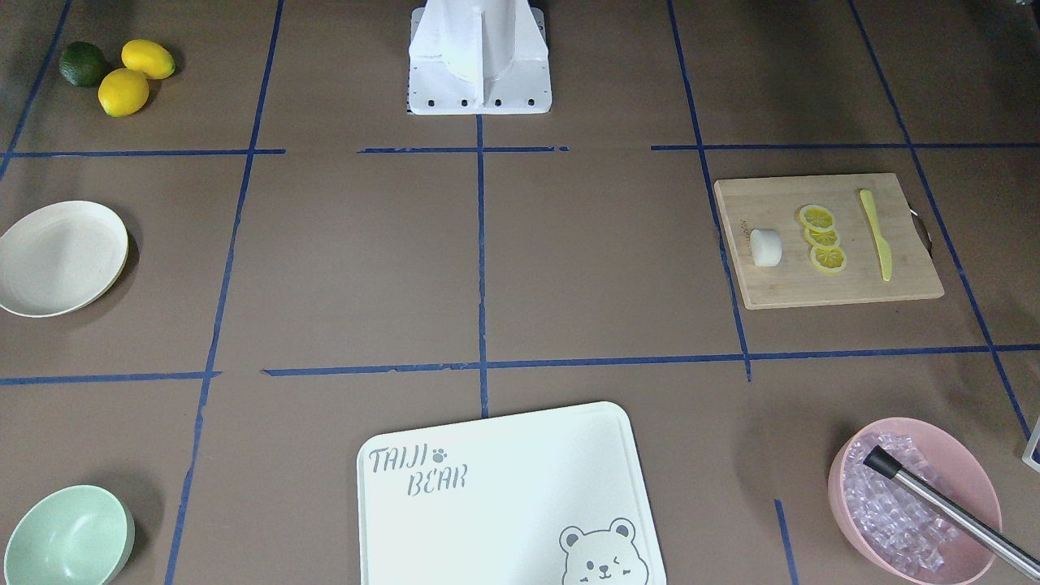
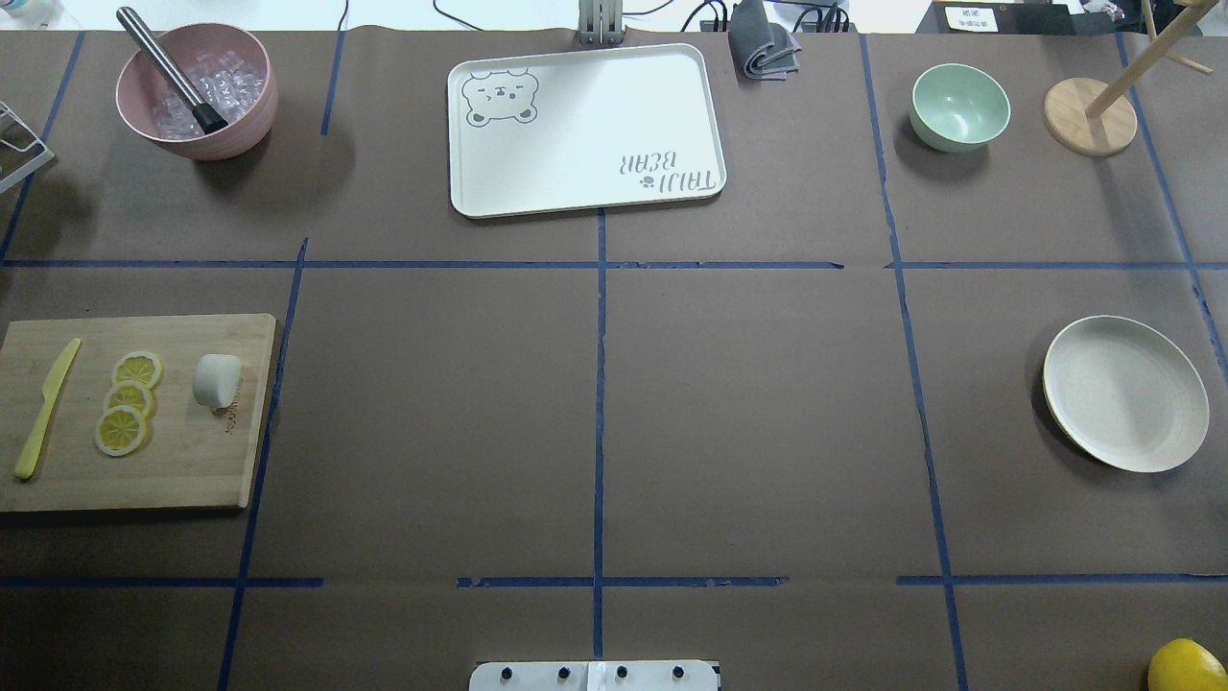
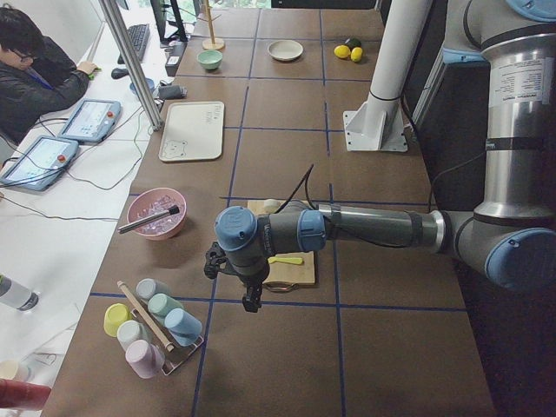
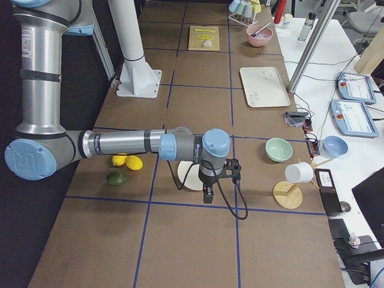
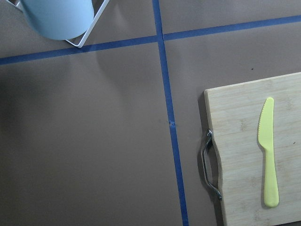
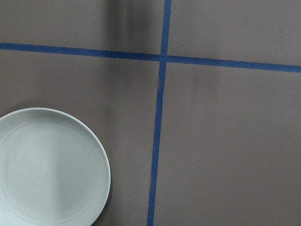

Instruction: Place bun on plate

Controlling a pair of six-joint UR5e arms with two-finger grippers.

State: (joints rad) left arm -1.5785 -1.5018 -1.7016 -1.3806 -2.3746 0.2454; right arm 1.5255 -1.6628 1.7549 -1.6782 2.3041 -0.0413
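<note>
The left gripper (image 3: 252, 302) hangs off the outer end of the wooden cutting board (image 2: 192, 461). Its wrist camera looks down on the board's metal handle (image 5: 209, 164) and the yellow knife (image 5: 267, 150), with no fingers in frame, but its jaws stand wide open. From there the bun (image 2: 217, 380) lies inward across the board, past the knife and then the three lemon slices (image 2: 128, 401), near the board's edge that faces the table's middle. The bun rests on its side and looks almost as wide as long, with its slightly longer run pointing away from the robot. The plate (image 2: 1124, 392) sits well apart at the opposite end of the table, bare. The right gripper (image 4: 207, 197) hovers beside it, its jaws likewise open. The left arm is judged far nearer for the pick.
</note>
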